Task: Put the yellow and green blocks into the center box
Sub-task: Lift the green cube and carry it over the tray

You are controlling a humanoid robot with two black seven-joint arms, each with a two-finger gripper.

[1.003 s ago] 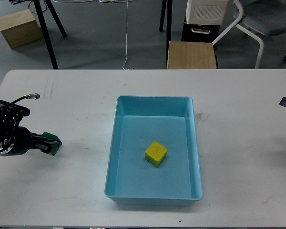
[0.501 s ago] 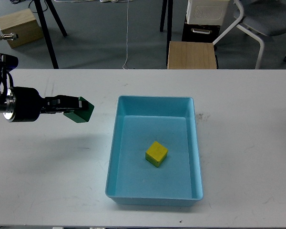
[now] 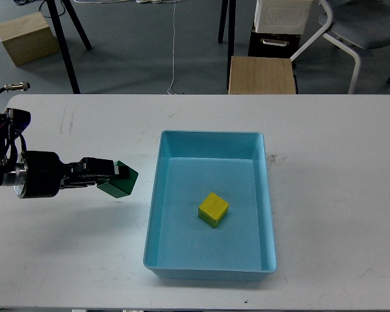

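The light-blue tray (image 3: 266,195) sits in the middle of the white table. The yellow block (image 3: 213,209) lies inside it, near its center. My left gripper (image 3: 110,177) comes in from the left and is shut on the dark green block (image 3: 119,181), holding it above the table just left of the tray's left wall. My right gripper is out of view.
Beyond the table's far edge stand a tan wooden box (image 3: 260,75), another tan box (image 3: 26,38) at top left, black stand legs (image 3: 68,45) and a chair (image 3: 357,32). Bare white table (image 3: 338,195) lies right of the tray.
My left gripper lifted the green block from the table at the left, carried it up and right, and has now come lower and closer to the tray's left wall. The yellow block has not moved.
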